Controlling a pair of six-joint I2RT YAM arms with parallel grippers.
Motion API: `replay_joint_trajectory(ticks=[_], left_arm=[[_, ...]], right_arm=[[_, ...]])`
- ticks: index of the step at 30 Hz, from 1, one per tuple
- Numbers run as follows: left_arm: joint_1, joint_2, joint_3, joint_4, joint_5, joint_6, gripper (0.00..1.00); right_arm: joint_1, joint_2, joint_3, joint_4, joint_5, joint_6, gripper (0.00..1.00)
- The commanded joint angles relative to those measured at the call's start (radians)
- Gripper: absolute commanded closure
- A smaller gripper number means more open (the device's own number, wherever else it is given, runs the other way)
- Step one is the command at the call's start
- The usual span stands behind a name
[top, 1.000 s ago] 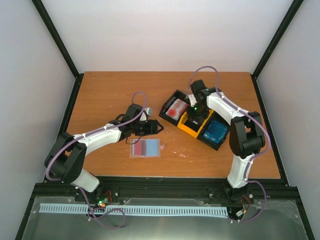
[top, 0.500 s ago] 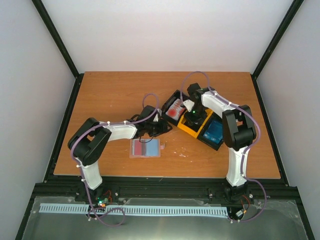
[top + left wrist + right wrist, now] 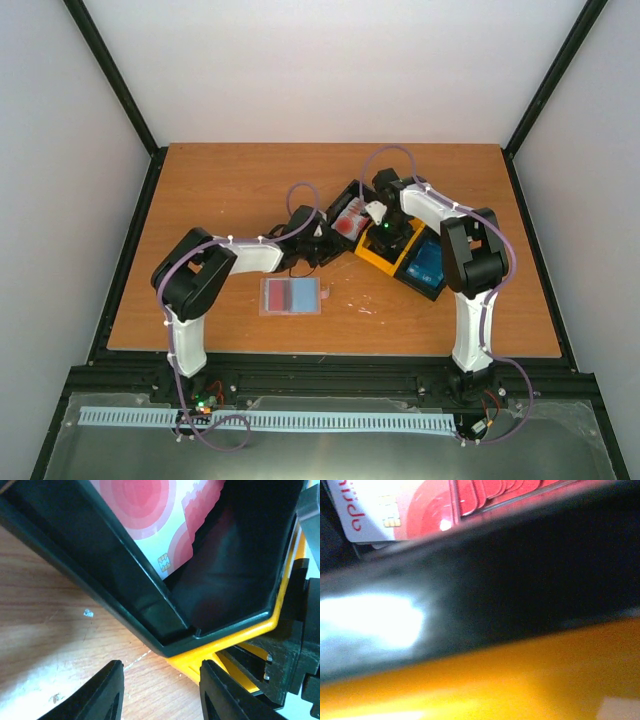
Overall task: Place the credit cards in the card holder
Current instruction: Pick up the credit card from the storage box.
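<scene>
The card holder lies open on the table, with a red card in its left pocket and a blue one in its right. More red credit cards lie in the left compartment of the black-and-yellow tray, and blue cards in its right compartment. My left gripper is open and empty, low over the table at the tray's near-left corner. In the left wrist view its fingers face the black tray wall, with a red card behind it. My right gripper is down in the tray's middle; its fingers are hidden.
The right wrist view is pressed close to the tray: a blurred black wall, yellow plastic and red cards at the top. The tray sits at an angle right of the table's centre. Black frame rails run along the table's edges.
My left gripper has moved right, from above the card holder to the tray's left corner. My right gripper has moved down into the tray's middle.
</scene>
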Motion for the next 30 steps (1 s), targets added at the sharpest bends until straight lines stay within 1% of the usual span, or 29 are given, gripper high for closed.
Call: replay_joint_trajectory(ticks=[1,3,9,12,19,25,30], left_arm=[[-0.01,0.034,0.059,0.012,-0.01,-0.041,0.58],[-0.01,0.046,0.072,0.004,-0.01,-0.045,0.61],[-0.009,0.073,0.095,-0.014,-0.004,-0.048,0.67],[-0.01,0.087,0.111,-0.022,-0.003,-0.04,0.7],[-0.01,0.114,0.135,-0.031,0.011,-0.025,0.73],[-0.01,0.123,0.149,-0.039,0.018,-0.015,0.73],[-0.009,0.124,0.15,-0.044,0.02,-0.011,0.74]], right_arm=[[-0.006,0.018,-0.033,0.063,0.085,-0.001,0.42],[-0.007,0.021,-0.038,0.065,0.062,-0.004,0.42],[-0.005,0.023,-0.049,-0.013,-0.16,-0.049,0.44],[-0.006,0.036,-0.05,-0.044,-0.221,-0.061,0.44],[-0.006,0.026,-0.044,-0.073,-0.293,-0.061,0.46],[-0.021,0.009,-0.008,-0.119,-0.348,-0.04,0.47],[-0.026,-0.018,-0.012,-0.129,-0.378,-0.041,0.47]])
